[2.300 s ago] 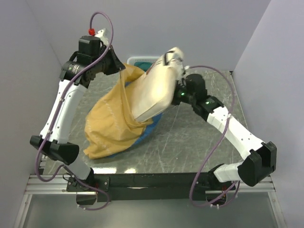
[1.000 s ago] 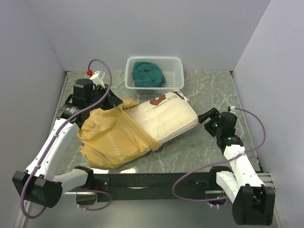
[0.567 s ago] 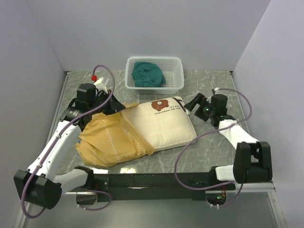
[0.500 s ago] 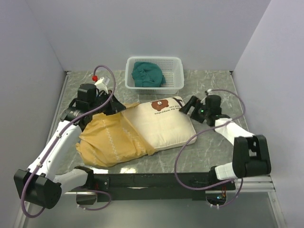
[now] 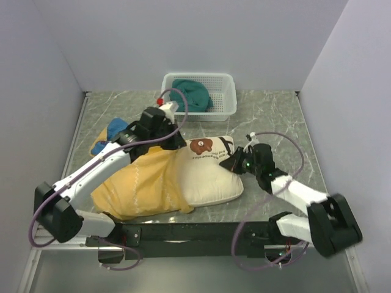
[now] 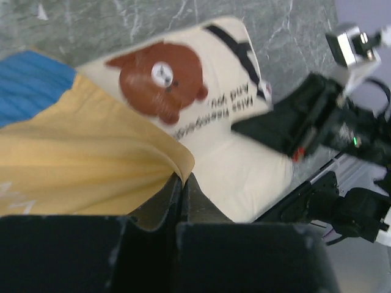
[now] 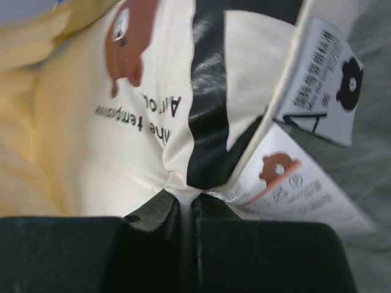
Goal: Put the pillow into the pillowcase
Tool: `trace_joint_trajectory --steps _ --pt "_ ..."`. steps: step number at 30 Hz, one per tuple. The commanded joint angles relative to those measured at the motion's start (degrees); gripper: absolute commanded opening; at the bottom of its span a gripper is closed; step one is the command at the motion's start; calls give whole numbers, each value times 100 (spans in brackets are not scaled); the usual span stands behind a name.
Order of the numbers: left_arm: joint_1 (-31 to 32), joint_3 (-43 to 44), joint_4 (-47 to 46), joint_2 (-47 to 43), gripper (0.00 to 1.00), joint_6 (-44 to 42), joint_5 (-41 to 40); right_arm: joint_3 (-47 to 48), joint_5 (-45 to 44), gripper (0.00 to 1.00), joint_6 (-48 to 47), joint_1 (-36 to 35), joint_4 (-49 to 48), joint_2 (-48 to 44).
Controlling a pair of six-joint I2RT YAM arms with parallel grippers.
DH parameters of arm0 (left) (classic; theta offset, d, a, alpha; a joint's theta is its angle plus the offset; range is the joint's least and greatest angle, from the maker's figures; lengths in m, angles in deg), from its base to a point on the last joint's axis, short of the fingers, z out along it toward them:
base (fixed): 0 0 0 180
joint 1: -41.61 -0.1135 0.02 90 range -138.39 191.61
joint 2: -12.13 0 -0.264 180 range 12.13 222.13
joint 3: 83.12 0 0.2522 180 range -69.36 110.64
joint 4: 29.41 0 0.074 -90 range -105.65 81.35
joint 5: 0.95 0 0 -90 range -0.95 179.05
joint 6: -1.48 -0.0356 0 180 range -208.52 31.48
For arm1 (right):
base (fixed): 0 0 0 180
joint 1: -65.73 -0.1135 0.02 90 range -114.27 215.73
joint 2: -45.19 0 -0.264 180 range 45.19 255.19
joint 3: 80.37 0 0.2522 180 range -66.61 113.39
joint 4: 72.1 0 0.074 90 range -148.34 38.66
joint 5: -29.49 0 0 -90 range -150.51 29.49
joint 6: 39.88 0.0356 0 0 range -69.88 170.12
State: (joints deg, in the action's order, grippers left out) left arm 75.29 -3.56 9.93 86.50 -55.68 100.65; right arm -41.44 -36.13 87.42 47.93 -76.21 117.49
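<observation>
The cream pillow [image 5: 211, 174] with its brown bear face [image 6: 160, 80] lies mid-table, its left part inside the mustard-yellow pillowcase [image 5: 137, 186]. My left gripper [image 5: 170, 141] is shut on the pillowcase's open hem [image 6: 181, 163], just left of the bear face. My right gripper [image 5: 231, 161] is shut on the pillow's right corner [image 7: 186, 183], pinching the fabric beside the black stripe and white care labels [image 7: 293, 183]. A blue patch of the pillowcase [image 5: 111, 131] shows at the far left.
A white basket [image 5: 226, 82] holding a teal cloth [image 5: 190, 96] stands at the back of the marble table [image 5: 275, 116]. Grey walls close in the left, back and right sides.
The right gripper has closed on the pillow's right corner and dragged it toward the front. The left arm swung right with the pillowcase hem, closer to the bear face.
</observation>
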Motion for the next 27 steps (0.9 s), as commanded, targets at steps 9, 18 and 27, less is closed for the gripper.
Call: trace_joint_trajectory --steps 9,18,27 --pt "1651 2261 263 1791 1 152 -1309 -934 -55 0 1148 -1076 213 -2535" --pt "1835 4304 921 2652 1 -23 -1432 -1736 -1285 0 2194 -1050 587 -3959" --pt "2267 4348 1072 3005 18 3 -1669 -1110 -1946 0 2448 -1067 1095 -5173"
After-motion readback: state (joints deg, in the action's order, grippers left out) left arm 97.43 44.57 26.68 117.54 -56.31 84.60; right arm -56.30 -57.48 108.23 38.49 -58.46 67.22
